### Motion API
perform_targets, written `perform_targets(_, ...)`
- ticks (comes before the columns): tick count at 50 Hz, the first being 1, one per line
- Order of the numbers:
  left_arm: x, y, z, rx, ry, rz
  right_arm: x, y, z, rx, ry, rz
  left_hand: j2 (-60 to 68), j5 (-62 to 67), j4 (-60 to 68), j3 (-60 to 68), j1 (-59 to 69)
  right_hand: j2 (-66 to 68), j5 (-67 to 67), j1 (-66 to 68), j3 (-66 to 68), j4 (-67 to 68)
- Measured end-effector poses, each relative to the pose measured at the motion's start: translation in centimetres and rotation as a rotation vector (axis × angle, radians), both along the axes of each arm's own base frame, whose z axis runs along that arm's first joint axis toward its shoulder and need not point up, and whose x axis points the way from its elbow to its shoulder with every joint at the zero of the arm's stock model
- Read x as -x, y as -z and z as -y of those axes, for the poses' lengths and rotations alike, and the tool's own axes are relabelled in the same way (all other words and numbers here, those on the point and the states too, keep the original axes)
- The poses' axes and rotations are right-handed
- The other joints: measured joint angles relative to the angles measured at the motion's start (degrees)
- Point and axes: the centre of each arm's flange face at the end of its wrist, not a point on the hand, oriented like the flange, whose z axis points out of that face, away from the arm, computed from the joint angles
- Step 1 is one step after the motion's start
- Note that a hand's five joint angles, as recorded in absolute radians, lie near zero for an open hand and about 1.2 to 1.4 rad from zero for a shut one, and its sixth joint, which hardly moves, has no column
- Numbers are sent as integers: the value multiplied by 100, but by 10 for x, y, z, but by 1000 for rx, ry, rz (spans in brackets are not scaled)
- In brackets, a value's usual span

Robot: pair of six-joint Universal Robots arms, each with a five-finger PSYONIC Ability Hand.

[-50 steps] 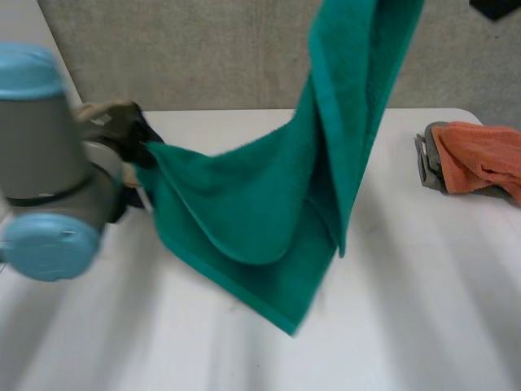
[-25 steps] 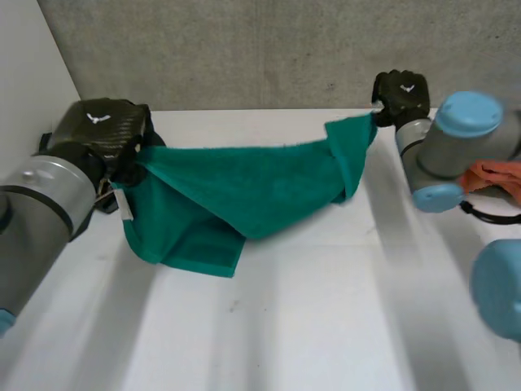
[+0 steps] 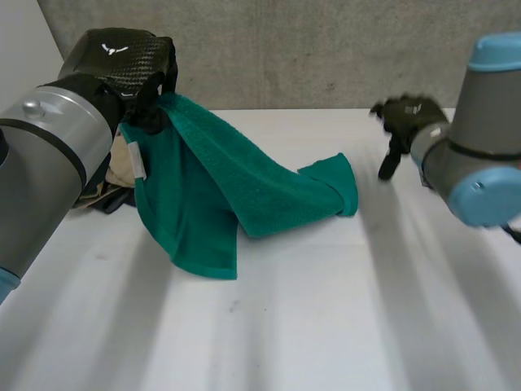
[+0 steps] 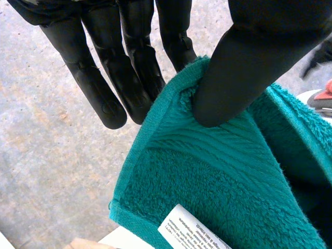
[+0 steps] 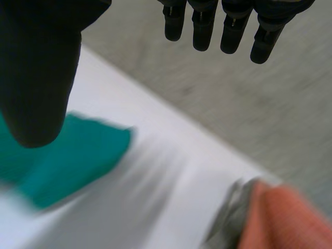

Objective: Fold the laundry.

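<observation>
**Towel pinched by left hand, right hand empty**

Across the white table (image 3: pixel 326 326) a green towel (image 3: pixel 244 191) is draped. One corner is lifted, pinched between thumb and fingers of the left hand (image 3: pixel 122 69). The right hand (image 3: pixel 405 116) is held empty, fingers straight, apart from the towel's far end.

White table (image 3: pixel 269 326) lit brightly and evenly from overhead, a soft-edged shadow thrown beneath the green towel (image 3: pixel 244 195) hung from the left hand (image 3: pixel 122 61), a dull sheen caught on that hand's back, the right hand (image 5: pixel 36 67) rendered near black.
</observation>
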Motion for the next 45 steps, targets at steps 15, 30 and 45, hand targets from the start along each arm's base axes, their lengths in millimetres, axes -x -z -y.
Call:
perform_targets(15, 9, -10, -12, 7, 33, -11, -38, 88, -85, -355, -215, 365, 0, 0, 0, 0, 0, 2566, 2456, 2491, 2537, 2478)
perform_targets(30, -20, 25, 8, -79, -106, 111, -15, 6, -53, 0, -169, 177, 0, 0, 1, 0, 0, 5587, 5442, 5256, 5580, 5577)
perform_targets(45, -13, 114, 34, -291, 12, 273, -14, -22, -9, 120, -344, -168, 0, 0, 1, 0, 0, 5587, 5466, 5256, 5581, 5581)
